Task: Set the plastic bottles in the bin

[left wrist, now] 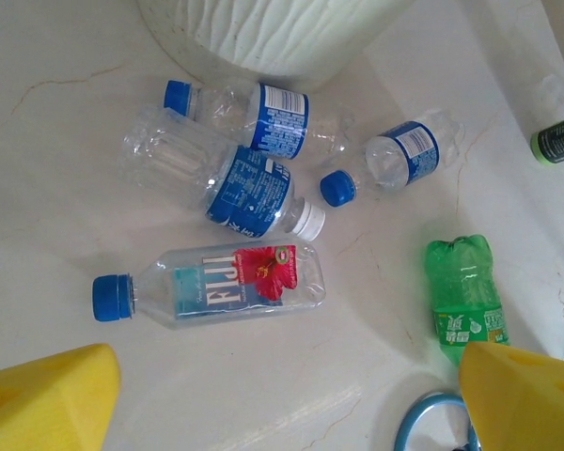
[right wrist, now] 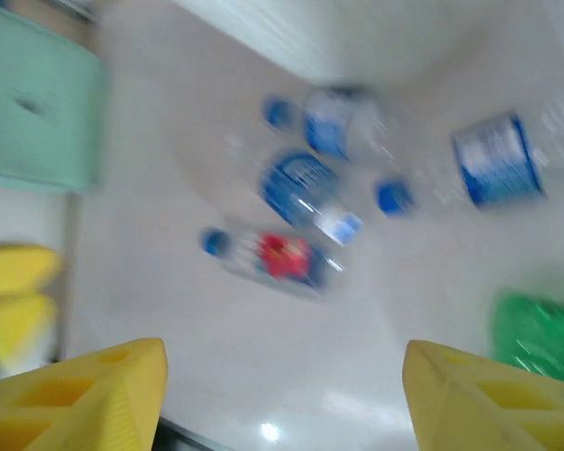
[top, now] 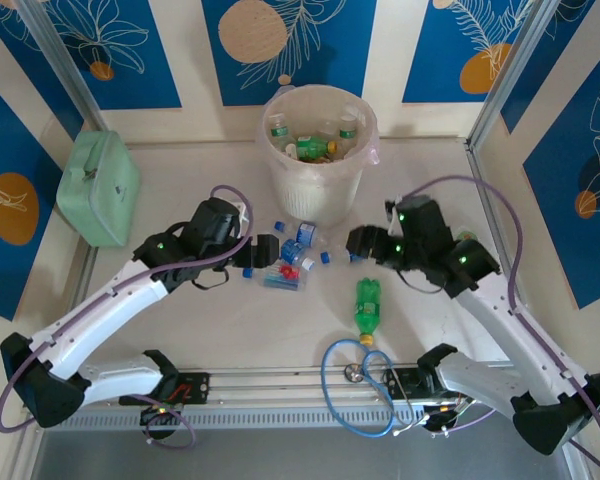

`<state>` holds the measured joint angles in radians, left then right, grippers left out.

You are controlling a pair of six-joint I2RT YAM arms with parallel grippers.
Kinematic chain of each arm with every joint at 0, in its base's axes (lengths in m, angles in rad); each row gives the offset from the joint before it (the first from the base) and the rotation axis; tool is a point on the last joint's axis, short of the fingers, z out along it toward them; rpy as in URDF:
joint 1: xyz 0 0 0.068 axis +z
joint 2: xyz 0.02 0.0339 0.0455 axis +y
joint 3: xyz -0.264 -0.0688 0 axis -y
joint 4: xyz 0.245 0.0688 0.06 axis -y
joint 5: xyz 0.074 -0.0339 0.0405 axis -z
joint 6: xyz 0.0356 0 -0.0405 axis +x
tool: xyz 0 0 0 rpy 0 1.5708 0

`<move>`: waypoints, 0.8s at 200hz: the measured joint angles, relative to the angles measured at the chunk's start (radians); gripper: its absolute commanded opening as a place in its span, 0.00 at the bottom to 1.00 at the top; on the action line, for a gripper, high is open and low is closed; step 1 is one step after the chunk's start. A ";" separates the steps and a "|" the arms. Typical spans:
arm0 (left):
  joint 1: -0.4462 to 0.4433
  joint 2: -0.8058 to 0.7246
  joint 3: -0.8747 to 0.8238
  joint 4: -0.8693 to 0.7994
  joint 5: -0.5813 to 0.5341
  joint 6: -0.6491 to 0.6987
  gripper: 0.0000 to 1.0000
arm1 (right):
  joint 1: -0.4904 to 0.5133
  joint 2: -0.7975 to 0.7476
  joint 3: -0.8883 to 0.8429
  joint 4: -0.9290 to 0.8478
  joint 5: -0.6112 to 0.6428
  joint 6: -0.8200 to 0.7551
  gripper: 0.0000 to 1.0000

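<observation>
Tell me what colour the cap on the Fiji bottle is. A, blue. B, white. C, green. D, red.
A: the Fiji bottle, lying on its side in the left wrist view, ends in a blue cap.
</observation>
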<state>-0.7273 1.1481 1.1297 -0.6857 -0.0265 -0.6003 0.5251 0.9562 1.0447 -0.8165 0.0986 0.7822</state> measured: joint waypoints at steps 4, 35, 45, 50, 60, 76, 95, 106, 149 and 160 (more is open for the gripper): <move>0.000 0.002 0.000 0.000 0.000 0.000 0.92 | 0.005 -0.006 -0.026 -0.013 0.007 0.014 0.69; 0.000 0.014 0.000 0.006 0.000 0.000 0.92 | 0.011 0.012 -0.161 -0.078 0.026 0.088 0.72; 0.000 0.014 0.000 0.006 0.000 0.000 0.92 | 0.011 0.034 -0.185 -0.082 0.026 0.101 0.73; 0.000 0.014 0.000 0.006 0.000 0.002 0.92 | 0.012 0.050 -0.195 -0.082 0.026 0.110 0.74; 0.000 0.013 0.000 0.006 0.000 0.003 0.92 | 0.012 0.079 -0.211 -0.083 0.025 0.116 0.77; 0.000 0.013 0.000 0.006 0.000 0.003 0.92 | 0.012 0.121 -0.234 -0.083 0.026 0.133 0.79; 0.000 0.013 -0.003 0.006 0.000 0.003 0.92 | 0.009 0.146 -0.248 -0.081 0.024 0.139 0.80; 0.000 0.013 -0.007 0.006 0.000 0.003 0.92 | 0.003 0.156 -0.253 -0.077 0.017 0.139 0.80; 0.000 0.014 -0.026 0.014 0.004 0.002 0.91 | -0.029 0.199 -0.274 -0.055 -0.014 0.139 0.79; 0.001 0.014 -0.035 0.016 0.009 0.000 0.91 | -0.030 0.212 -0.275 -0.055 -0.021 0.139 0.78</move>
<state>-0.7265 1.1618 1.0946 -0.6693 -0.0174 -0.5999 0.4950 1.1683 0.7700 -0.8719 0.0780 0.9211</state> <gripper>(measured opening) 0.913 0.788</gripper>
